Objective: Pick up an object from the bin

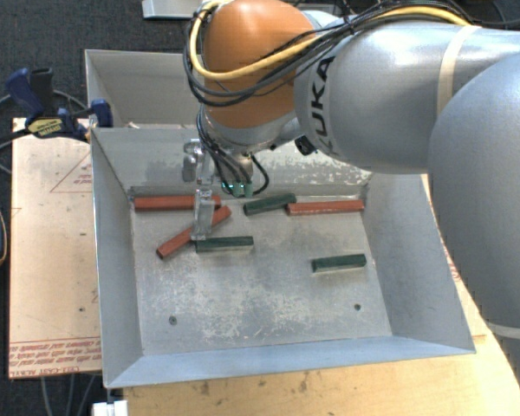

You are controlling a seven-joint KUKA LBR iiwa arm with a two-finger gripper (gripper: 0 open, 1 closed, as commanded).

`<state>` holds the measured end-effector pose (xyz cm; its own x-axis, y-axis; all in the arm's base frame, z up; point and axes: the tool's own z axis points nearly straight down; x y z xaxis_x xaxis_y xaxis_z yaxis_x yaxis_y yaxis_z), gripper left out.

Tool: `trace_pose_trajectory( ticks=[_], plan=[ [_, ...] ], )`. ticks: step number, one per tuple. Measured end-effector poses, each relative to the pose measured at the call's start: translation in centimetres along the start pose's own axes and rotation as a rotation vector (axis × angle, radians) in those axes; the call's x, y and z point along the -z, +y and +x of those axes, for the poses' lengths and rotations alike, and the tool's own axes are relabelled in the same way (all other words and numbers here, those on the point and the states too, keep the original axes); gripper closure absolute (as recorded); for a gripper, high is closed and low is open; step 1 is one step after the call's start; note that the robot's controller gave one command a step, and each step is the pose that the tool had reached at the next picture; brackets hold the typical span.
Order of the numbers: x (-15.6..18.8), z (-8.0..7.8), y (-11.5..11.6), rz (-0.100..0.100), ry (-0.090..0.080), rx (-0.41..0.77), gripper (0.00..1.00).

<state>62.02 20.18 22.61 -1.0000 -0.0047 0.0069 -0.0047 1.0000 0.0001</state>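
Clearance is greatest along the near edge of the grey metal bin [269, 319]: you see bare floor from the near-left corner across to the near-right corner. Lettering on the silver arm housing [390, 85] reads KUKA.

Six flat bars lie on the bin floor, all toward the far wall.

- The gripper [203, 225] stands upright in the far-left part, its tip over the diagonal red-brown flat bar [175, 243], just beside the dark green flat bar [225, 243]. You cannot tell whether the pincer is spread or pressed together.
- A second red-brown bar [160, 203] lies along the far wall behind the gripper.
- A short dark green bar [269, 204] and a long red-brown bar [325, 207] lie close end to end.
- A lone dark green bar [339, 263] lies toward the right wall, well apart.
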Motion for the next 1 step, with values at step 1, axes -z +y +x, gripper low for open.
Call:
trace_pose_trajectory(
  ticks=[1],
  plan=[
    [-11.82, -1.84, -0.19, 0.001, -0.001, -0.069, 0.0]
  ],
)
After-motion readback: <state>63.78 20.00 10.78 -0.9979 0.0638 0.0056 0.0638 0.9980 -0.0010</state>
